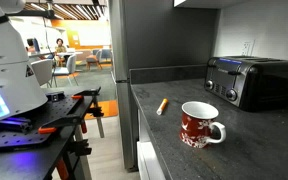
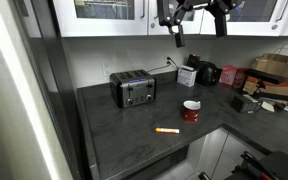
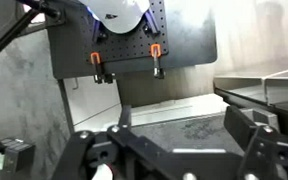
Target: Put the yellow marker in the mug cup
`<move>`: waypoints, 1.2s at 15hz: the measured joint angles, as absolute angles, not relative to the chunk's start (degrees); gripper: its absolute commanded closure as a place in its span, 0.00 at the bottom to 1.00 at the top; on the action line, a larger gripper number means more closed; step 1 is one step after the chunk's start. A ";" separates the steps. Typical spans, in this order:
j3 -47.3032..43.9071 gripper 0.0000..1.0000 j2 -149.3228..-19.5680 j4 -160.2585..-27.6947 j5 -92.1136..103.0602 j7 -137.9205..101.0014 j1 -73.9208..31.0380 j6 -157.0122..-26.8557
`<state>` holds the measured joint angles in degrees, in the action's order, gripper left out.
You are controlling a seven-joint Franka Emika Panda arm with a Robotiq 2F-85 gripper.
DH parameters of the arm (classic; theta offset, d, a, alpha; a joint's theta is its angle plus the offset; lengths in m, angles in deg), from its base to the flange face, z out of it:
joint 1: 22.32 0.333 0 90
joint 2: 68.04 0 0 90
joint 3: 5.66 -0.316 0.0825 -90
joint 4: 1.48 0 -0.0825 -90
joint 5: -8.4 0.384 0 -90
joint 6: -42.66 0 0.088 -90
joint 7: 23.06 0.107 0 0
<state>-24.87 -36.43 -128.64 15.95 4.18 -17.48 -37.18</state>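
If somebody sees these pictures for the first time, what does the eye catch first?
The red speckled mug stands out on the dark counter, with the yellow marker lying apart from it. A black toaster sits by the wall, and the gripper hangs high above, near the cabinets.

I have the gripper (image 2: 198, 28) hanging high at the top of an exterior view, fingers (image 2: 177, 36) pointing down. In the wrist view its jaws stand spread wide apart, with nothing gripped between them.
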 measured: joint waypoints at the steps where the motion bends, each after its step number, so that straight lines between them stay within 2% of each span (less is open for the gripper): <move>1: -24.87 0.00 -36.43 -128.64 15.95 4.18 -17.48 -37.19; 9: -24.29 0.00 -36.78 -129.95 14.68 1.75 -17.46 -40.35; 18: -17.74 0.00 -50.18 -140.73 3.15 -21.14 -17.34 -75.86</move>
<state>-17.74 -50.18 -140.73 3.15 -21.14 -17.34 -75.86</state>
